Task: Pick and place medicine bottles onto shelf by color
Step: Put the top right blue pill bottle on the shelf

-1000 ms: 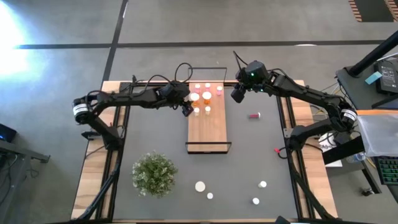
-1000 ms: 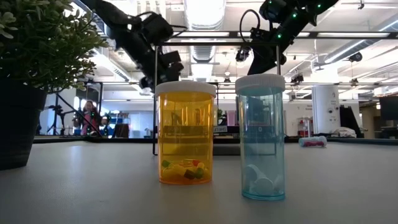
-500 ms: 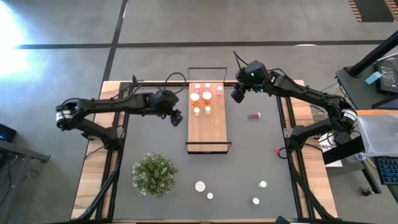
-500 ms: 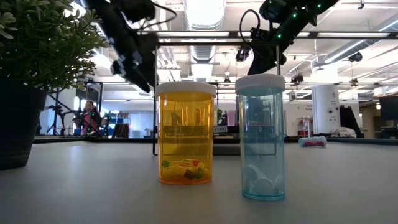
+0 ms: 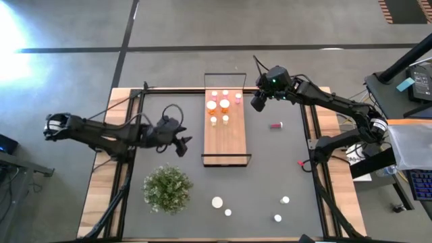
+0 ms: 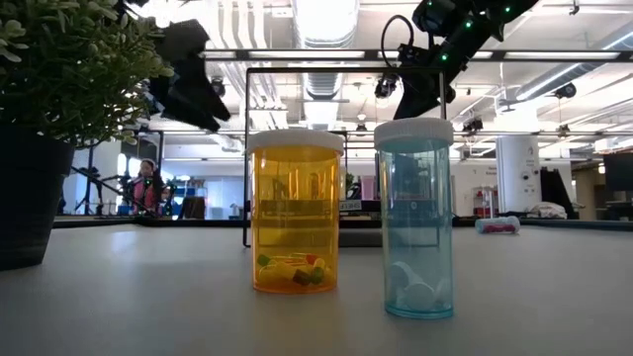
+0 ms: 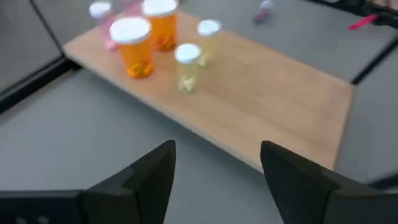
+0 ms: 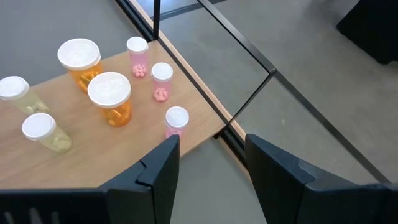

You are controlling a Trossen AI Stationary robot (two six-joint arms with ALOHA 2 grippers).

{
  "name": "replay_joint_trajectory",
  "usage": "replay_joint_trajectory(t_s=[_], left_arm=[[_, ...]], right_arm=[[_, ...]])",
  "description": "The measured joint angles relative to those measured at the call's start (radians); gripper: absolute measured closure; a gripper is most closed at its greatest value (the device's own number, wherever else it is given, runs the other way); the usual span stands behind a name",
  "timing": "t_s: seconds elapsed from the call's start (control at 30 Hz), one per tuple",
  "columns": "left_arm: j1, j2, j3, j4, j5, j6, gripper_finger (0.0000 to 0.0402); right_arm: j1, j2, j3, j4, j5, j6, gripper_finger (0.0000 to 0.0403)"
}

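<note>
Dark grey table carries the light-brown wooden shelf, seven small white-capped bottles at its far end; left hand, open and empty, sits beside the shelf, nearer the loose bottles than the open, empty right hand.

On my bench the shelf lies in the middle, reaching from the far edge toward me. Seven medicine bottles stand together on its far half; its near half carries nothing. My left pincer hangs over the bench just left of the shelf's near end, apart from it. My right pincer hangs just beside the shelf's far right corner. One bottle lies on its side to the right of the shelf. The plant stands near the front left. Four more bottles stand along the front edge.
</note>
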Motion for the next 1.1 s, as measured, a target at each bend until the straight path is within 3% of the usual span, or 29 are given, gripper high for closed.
replay_joint_trajectory(t_s=[0.27, 0.37, 0.53, 0.73, 0.93, 1.1], left_arm=[[-0.228, 0.0, 0.0, 0.074, -0.28, 0.139, 0.0182], [-0.291, 0.0, 0.003, 0.179, -0.347, 0.244, 0.0182], [-0.359, 0.022, 0.001, 0.411, -0.304, 0.43, 0.0182], [-0.377, 0.177, 0.01, 0.65, -0.188, 0.572, 0.0182], [-0.377, 0.347, 0.071, 0.771, -0.156, 0.604, 0.0182], [-0.381, 0.453, 0.164, 0.78, -0.079, 0.597, 0.0182]], right_arm=[[0.0, 0.0, 0.0, 0.0, 0.0, 0.0, 0.0232], [0.0, 0.0, 0.0, 0.0, 0.0, 0.0, 0.0232], [0.0, 0.0, 0.0, 0.0, 0.0, 0.0, 0.0232], [0.0, 0.0, 0.0, 0.0, 0.0, 0.0, 0.0232], [0.0, 0.0, 0.0, 0.0, 0.0, 0.0, 0.0232], [0.0, 0.0, 0.0, 0.0, 0.0, 0.0, 0.0232]])
